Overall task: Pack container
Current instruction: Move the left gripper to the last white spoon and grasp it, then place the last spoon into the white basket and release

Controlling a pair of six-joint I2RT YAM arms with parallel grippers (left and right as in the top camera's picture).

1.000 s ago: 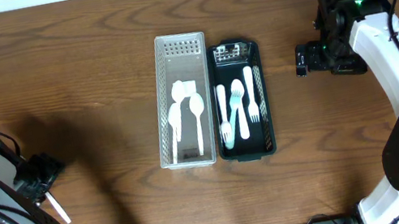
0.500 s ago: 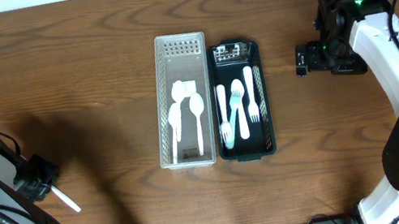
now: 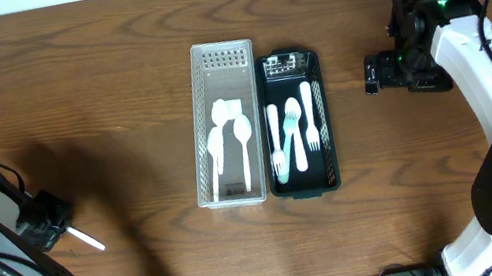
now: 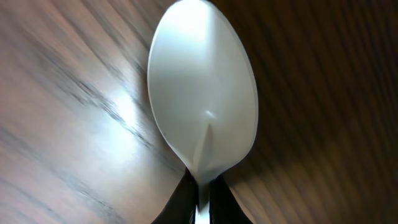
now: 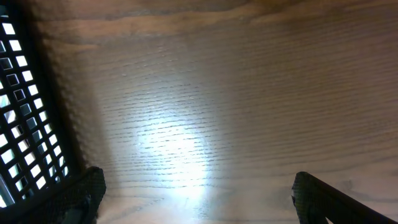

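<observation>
Two sorted baskets: spoons [image 3: 229, 139] in the white basket [image 3: 221, 57], forks [image 3: 294, 134] in the black basket [image 3: 286, 62]. Near the front-left corner of the desk [image 3: 94, 83], our left gripper [image 4: 200, 198] pinches a white spoon [image 4: 202, 93], probably bound for white. Our right gripper [image 3: 370, 75] hovers spread just right of the black basket.

The spoon [image 4: 202, 93] pinched in the left gripper [image 4: 200, 198] is white plastic, smooth, with a soft sheen and a faint moulding mark on the back of its bowl. The fingers [image 4: 181, 200] on its neck look dark and matt. Under it the table [image 4: 62, 124] is brown wood, strongly grained, polished enough to throw back a pale glare. The same glare lies on the wood between the right gripper [image 5: 199, 190] and its black, matt fingertips [image 5: 317, 196]. Just beside one of them is a black basket [image 5: 25, 112] of plastic mesh.
</observation>
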